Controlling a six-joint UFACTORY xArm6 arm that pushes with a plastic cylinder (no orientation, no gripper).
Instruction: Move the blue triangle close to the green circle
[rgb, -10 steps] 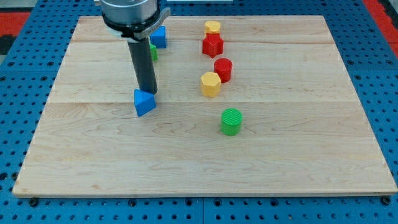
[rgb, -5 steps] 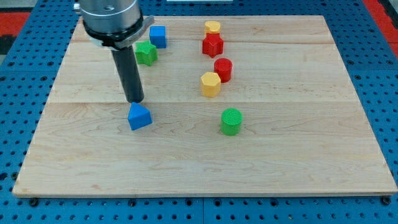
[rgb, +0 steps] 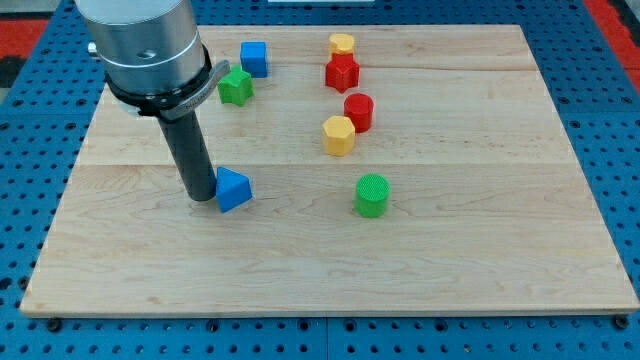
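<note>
The blue triangle (rgb: 232, 189) lies on the wooden board (rgb: 450, 260), left of centre. My tip (rgb: 202, 196) stands on the board right against the triangle's left side. The green circle (rgb: 372, 195) stands well to the triangle's right, with bare board between them.
A green block (rgb: 236, 86) and a blue cube (rgb: 254, 58) sit near the view's top left. A yellow cylinder (rgb: 342, 44), a red star-shaped block (rgb: 342, 72), a red cylinder (rgb: 359, 111) and a yellow hexagon (rgb: 339, 135) stand above the green circle.
My tip moved from above the blue triangle down and to the view's left, ending at its left side. The triangle shifted slightly down and right.
</note>
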